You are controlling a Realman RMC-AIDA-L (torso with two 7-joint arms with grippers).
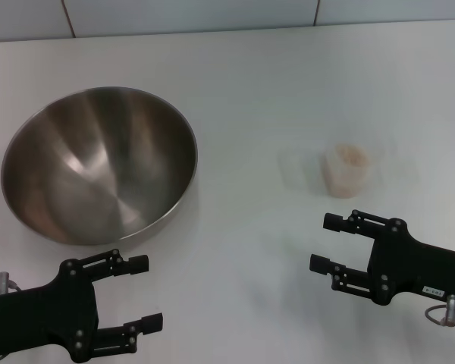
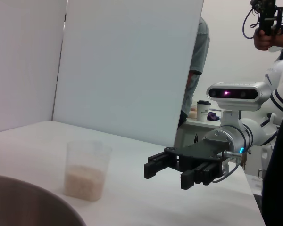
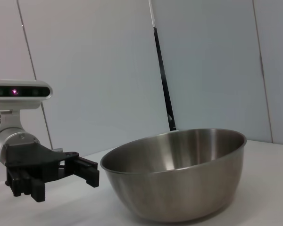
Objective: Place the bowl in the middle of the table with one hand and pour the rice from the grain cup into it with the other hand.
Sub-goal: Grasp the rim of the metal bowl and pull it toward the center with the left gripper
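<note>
Your bowl (image 1: 98,163) sits on the tabletop (image 1: 243,91) well over to the robot's left, not in the middle, so the first step is not done. It stands upright and shows nothing inside but bare brushed steel in the head view and the right wrist view. The grain cup (image 1: 347,171) stands upright on the right half of the tabletop, well apart from the bowl, with the rice (image 2: 84,180) filling roughly its lower part in the left wrist view. None of it has been poured.

Your left claw (image 1: 140,294) hovers near the front edge, just short of the bowl's near rim, with its fingers spread wide and nothing between them. Your right claw (image 1: 327,243) hangs near the cup on its front side, also spread open and empty, not touching the cup.

By my reading, you are at the very start. Nothing is gripped and nothing is in place. You have all of it left: take the bowl with one claw and bring it to the centre, then grip the cup with the other, carry it over the bowl and tip the rice in.
</note>
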